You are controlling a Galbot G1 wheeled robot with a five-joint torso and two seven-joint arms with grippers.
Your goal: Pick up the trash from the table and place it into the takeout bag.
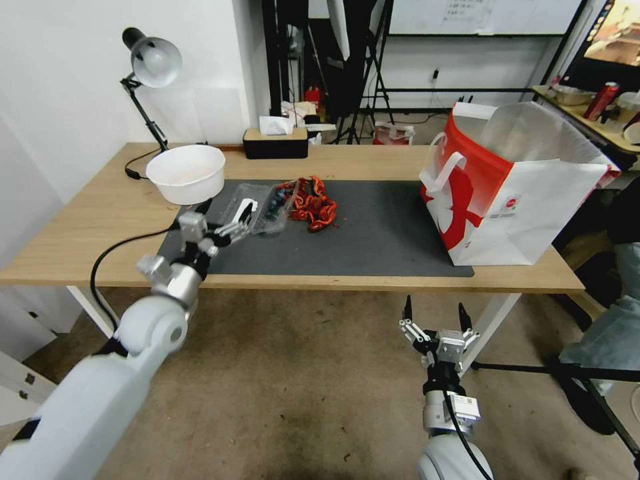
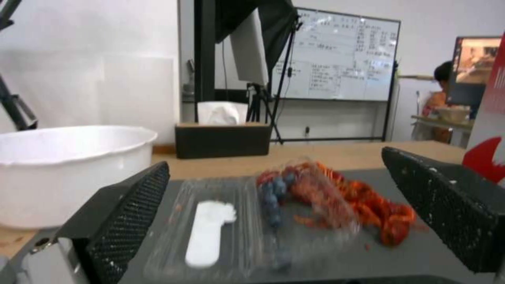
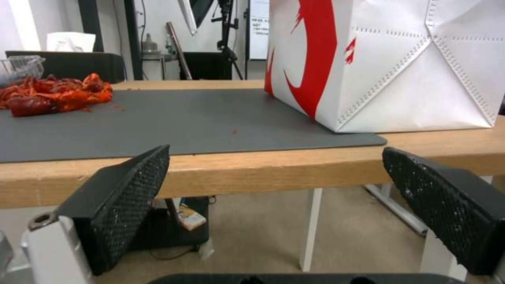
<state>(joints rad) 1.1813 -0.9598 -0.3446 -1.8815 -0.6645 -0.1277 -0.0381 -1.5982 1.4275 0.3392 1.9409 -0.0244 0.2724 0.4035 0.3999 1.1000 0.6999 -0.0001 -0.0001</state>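
Left pincer [image 1: 230, 223], spread, near crinkly clear tray [image 1: 267, 208]

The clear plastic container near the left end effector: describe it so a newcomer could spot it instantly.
Start at the dark grey mat on the table; go to its end farthest from the takeout bag. The clear plastic container lies flat there, between the white bowl and the red scraps. It alone is see-through, with a white utensil inside.

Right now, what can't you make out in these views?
- Takeout bag contents: head view, its walls hide the inside.
- Clear container contents: left wrist view, blurred beyond blue and red bits.
- Left hand: head view, contact with the container unclear.
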